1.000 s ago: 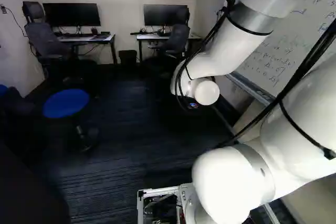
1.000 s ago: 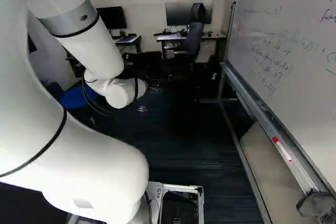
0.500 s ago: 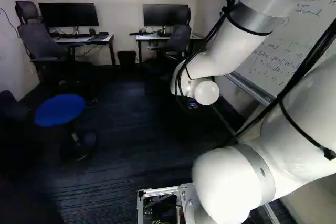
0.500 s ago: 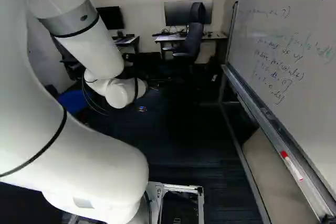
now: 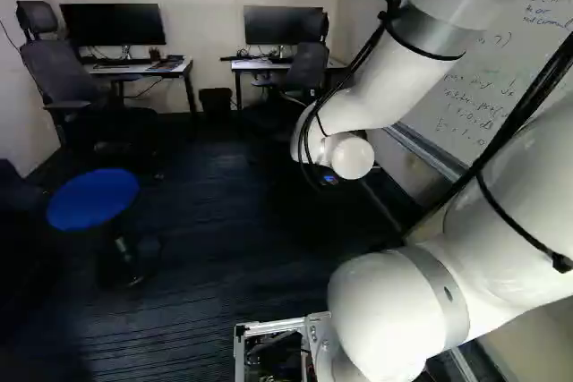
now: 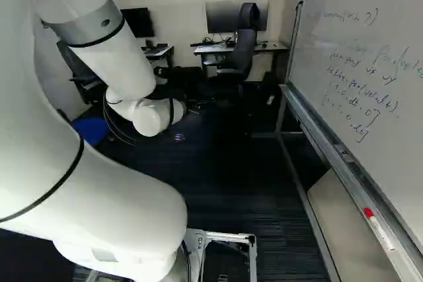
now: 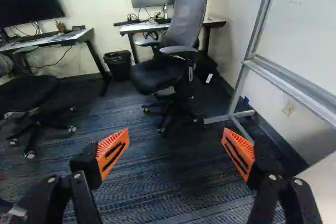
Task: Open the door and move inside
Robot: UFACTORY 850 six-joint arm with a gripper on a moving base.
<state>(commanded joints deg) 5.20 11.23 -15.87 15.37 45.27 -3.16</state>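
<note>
No door or handle shows in any view. At the end of my arm, in the left base view, a small dark part of the gripper [image 5: 329,179] shows just past the white wrist joint, over the dark floor. The wrist view shows the gripper [image 7: 175,150] with its two orange-padded fingers wide apart and only carpet [image 7: 173,182] beyond the gap. Nothing is held, and neither finger touches anything.
A blue stool [image 5: 93,199] stands at the left of the left base view. Office chairs [image 7: 173,51] and desks [image 5: 134,67] line the far wall, with a bin [image 7: 118,65] between. A wheeled whiteboard [image 6: 357,64] with a metal frame and marker tray runs along the right side.
The base has moved forward: stool, near chair and whiteboard marker have shifted outward and closer in the base views. The arm holds its pose against its lowest joint.
</note>
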